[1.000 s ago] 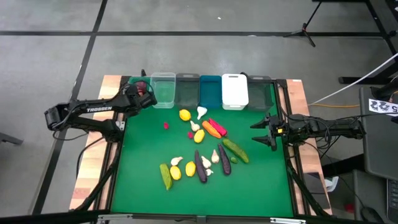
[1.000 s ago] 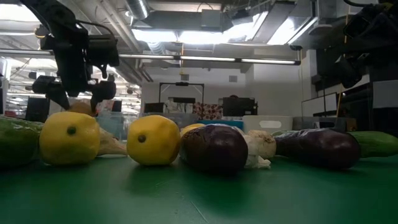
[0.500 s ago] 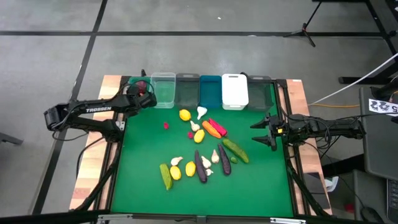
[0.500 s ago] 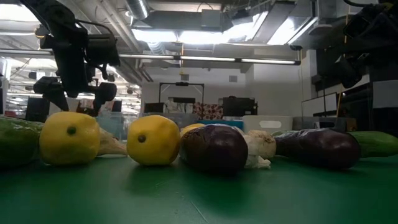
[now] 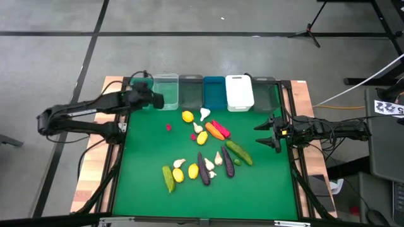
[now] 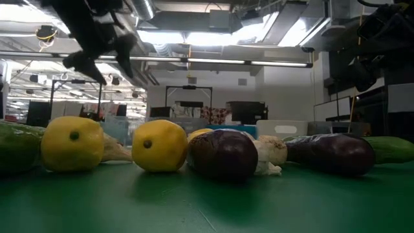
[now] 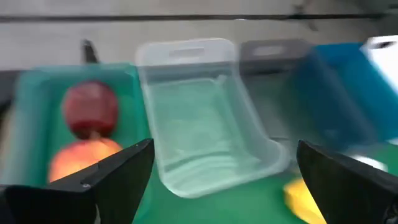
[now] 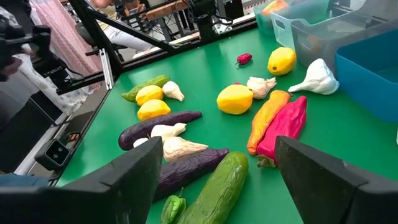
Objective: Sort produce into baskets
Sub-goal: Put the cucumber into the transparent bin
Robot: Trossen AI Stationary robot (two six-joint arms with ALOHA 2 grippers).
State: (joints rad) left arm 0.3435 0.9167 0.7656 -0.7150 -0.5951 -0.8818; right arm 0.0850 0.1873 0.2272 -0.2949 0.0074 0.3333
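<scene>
High view: the produce lies scattered over the middle of the green worktop [image 5: 139,183], among it a yellow lemon [image 5: 187,116], a whitish garlic [image 5: 204,114], an orange carrot [image 5: 215,131], a green cucumber [image 5: 239,152] and a purple eggplant [image 5: 203,168]. Six baskets stand in a row along the far edge. The teal-green basket [image 7: 37,99] at the far left corner holds a dark red beet [image 7: 91,108] and an orange piece; the clear basket [image 7: 205,118] beside it holds nothing. The left pincer [image 5: 153,99] hangs open above these two baskets. The right pincer [image 5: 266,133] waits open at the right edge.
</scene>
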